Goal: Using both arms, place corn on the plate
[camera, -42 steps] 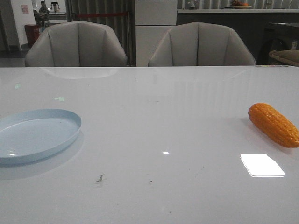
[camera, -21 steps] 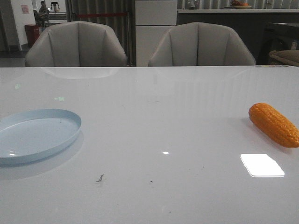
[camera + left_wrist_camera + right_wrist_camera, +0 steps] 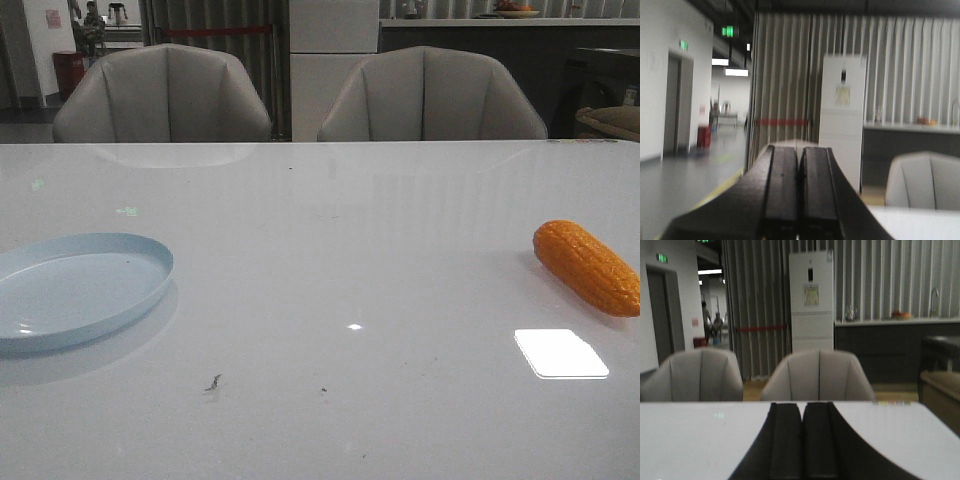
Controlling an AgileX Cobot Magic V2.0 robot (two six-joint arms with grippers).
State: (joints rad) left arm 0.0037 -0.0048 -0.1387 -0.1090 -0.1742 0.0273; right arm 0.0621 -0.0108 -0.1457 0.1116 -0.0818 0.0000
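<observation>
Nothing has shifted: corn cob stays at right edge of the desk, pale blue plate at left; both claws pressed together, task unstarted.

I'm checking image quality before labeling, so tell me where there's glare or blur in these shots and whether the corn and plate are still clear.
Front view: sharp; a bright glare patch on the glossy table near the corn, both corn and plate clear. Left wrist view: soft, blurred background, shut left gripper dark. Right wrist view: dim but sharper, right gripper shut.
</observation>
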